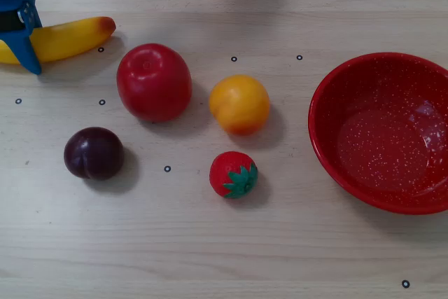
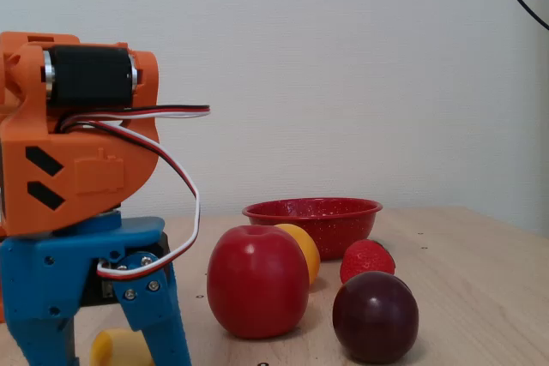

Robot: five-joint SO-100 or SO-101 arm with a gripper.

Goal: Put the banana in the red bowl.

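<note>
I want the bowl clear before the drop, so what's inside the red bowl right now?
Overhead, the red bowl holds nothing, only its speckled floor. The bowl's right edge runs out of frame, so that bit is unseen.

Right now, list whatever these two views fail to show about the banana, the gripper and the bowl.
- Banana: its stem end is cut off by the overhead view's left edge and covered by the gripper.
- Banana in the fixed view: only one end shows between the blue fingers.
- Gripper: mostly out of frame overhead; whether it has firm contact cannot be judged.
- Red bowl: right rim cut off overhead; in the fixed view its inside is hidden by its wall.
</note>
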